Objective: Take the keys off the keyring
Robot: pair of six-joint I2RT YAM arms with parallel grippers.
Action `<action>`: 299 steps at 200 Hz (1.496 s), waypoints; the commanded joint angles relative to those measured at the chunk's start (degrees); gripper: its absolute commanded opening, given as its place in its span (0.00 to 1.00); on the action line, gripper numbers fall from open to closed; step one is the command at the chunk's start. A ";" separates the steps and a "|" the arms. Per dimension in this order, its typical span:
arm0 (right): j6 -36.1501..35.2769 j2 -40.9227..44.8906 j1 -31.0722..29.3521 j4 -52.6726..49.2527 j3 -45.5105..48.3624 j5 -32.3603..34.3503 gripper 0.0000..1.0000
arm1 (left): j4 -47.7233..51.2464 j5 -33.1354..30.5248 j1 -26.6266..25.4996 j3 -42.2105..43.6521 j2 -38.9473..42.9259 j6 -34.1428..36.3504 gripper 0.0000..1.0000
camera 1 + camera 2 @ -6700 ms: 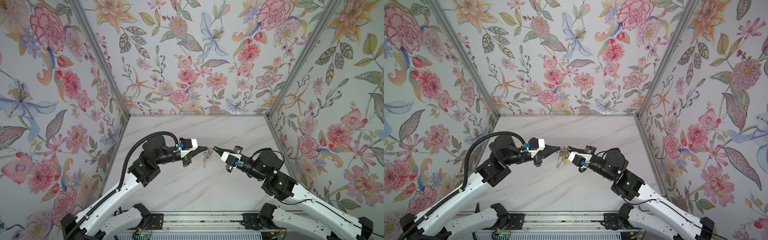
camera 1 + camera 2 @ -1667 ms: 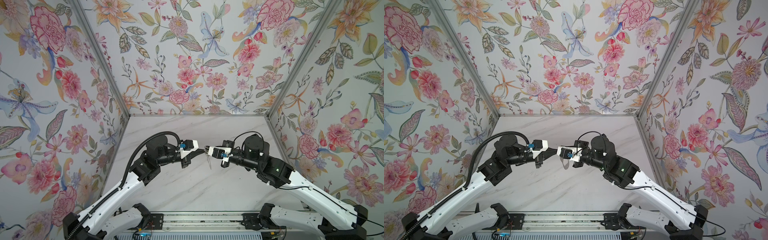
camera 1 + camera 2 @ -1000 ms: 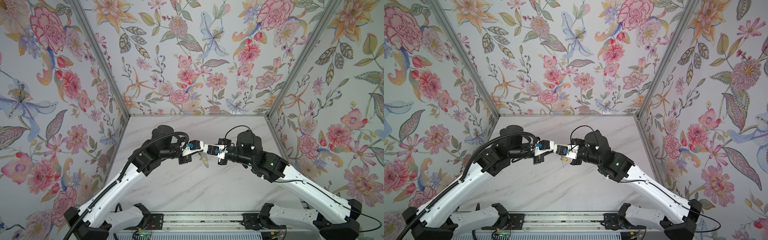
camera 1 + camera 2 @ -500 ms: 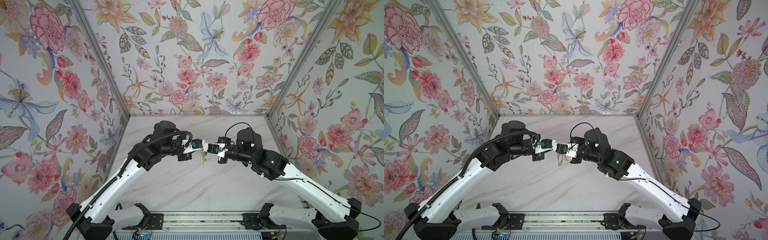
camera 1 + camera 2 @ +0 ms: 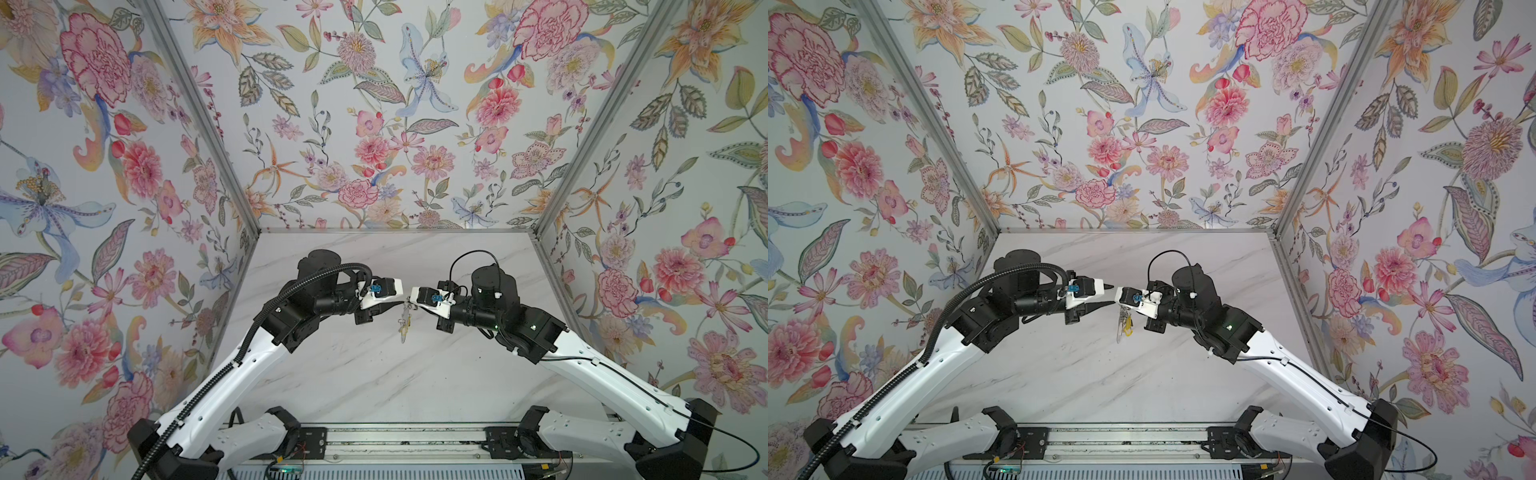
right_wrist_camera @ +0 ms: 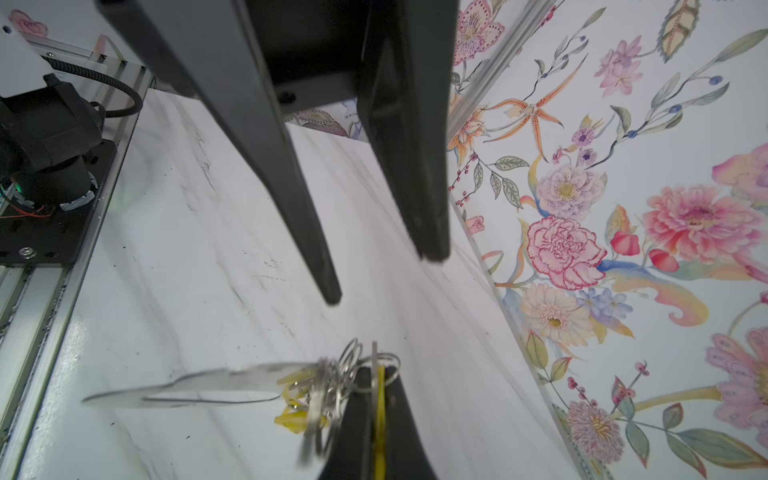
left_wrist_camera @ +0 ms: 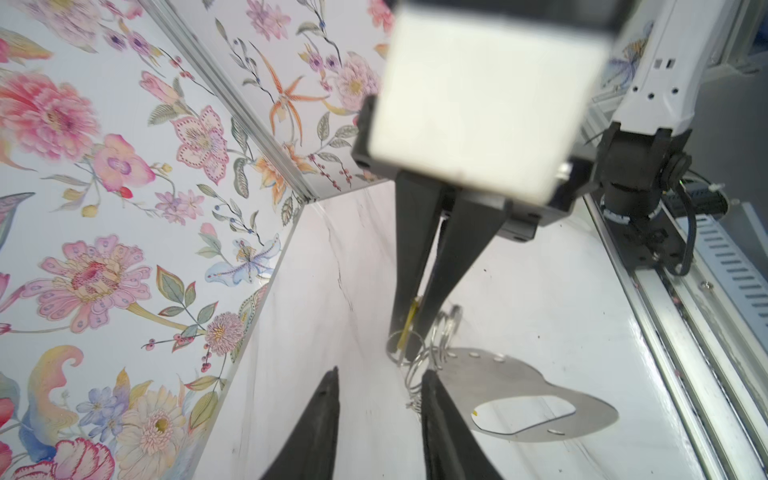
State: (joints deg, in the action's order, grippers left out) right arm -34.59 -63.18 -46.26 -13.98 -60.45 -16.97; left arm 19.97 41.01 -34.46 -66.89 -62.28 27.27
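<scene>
Jaws of the left gripper (image 7: 380,374) were just parted; keys (image 6: 296,417) and keyring (image 7: 498,374) were left hanging from the right gripper (image 7: 409,330), clamped on a yellow tag (image 6: 379,399).

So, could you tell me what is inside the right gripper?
The right gripper pinches a yellow tag edge-on; its fingers cover most of it. Wire rings and keyring hang beside.

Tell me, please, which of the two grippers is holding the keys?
The right gripper: its jaws pinch a yellow tag of the keys, and the keyring hangs from them. The left gripper has open jaws, holding nothing.
</scene>
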 commanded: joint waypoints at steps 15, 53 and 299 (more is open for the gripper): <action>5.27 5.14 2.03 9.93 4.23 -3.20 0.00 | -12.60 4.03 3.34 7.86 4.52 -12.82 0.51; 9.37 9.18 2.96 19.93 9.48 -5.86 0.00 | -29.83 1.70 3.34 19.31 6.95 -30.41 0.54; 17.45 5.89 5.66 31.62 9.28 -18.44 0.00 | -57.50 7.98 -4.95 25.68 2.26 -47.31 0.28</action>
State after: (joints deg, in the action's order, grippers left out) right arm -18.65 -57.10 -41.04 14.50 -49.65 -34.11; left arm -36.12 47.59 -38.81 -40.42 -60.27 -19.86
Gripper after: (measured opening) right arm 0.058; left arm 0.289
